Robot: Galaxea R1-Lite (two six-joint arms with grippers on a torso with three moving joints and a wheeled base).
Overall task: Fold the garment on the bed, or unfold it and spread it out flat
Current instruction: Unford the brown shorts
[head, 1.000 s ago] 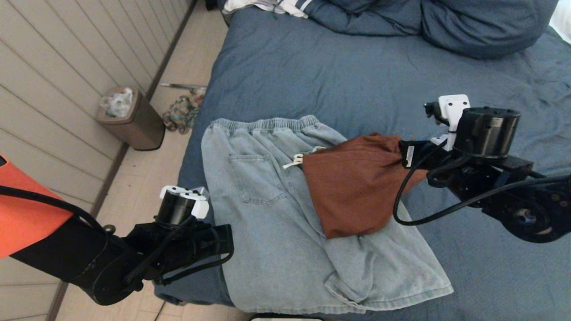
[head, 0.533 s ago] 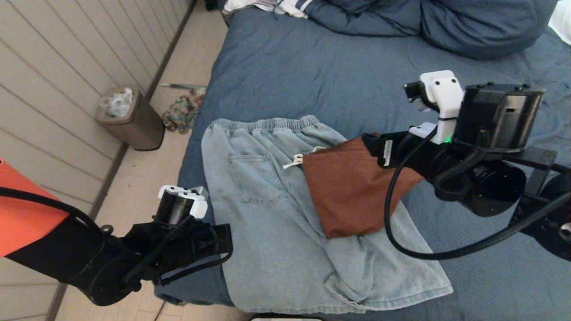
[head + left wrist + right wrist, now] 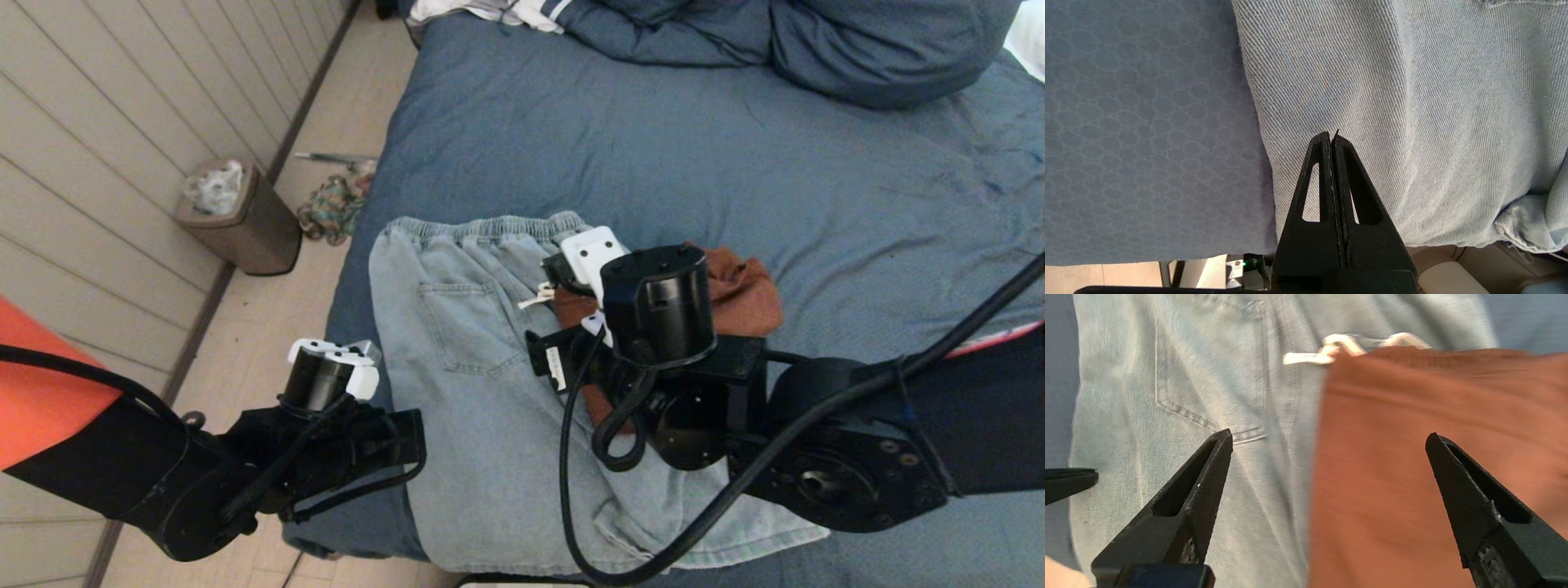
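Light blue denim shorts [image 3: 482, 408] lie flat near the front left corner of the bed [image 3: 653, 147]. A rust-brown cloth [image 3: 739, 294] lies on their right half, partly hidden by my right arm. My right gripper [image 3: 540, 359] hangs open over the edge where brown cloth [image 3: 1433, 416] meets denim [image 3: 1167, 375], with nothing between its fingertips [image 3: 1329, 436]. My left gripper [image 3: 408, 445] is shut and empty at the left edge of the shorts [image 3: 1412, 102], its tips [image 3: 1331, 134] just above the denim beside the blue sheet [image 3: 1147, 122].
Blue pillows and bedding [image 3: 816, 41] are heaped at the head of the bed, next to a white striped garment [image 3: 490, 12]. On the floor to the left stand a brown trash bin [image 3: 245, 216] and a small cloth pile [image 3: 331, 208], by the panelled wall.
My right gripper has opened, let go of the brown cloth's right corner and swung left over it toward the shorts. The corner now lies bunched on the bed. The left arm has not moved.
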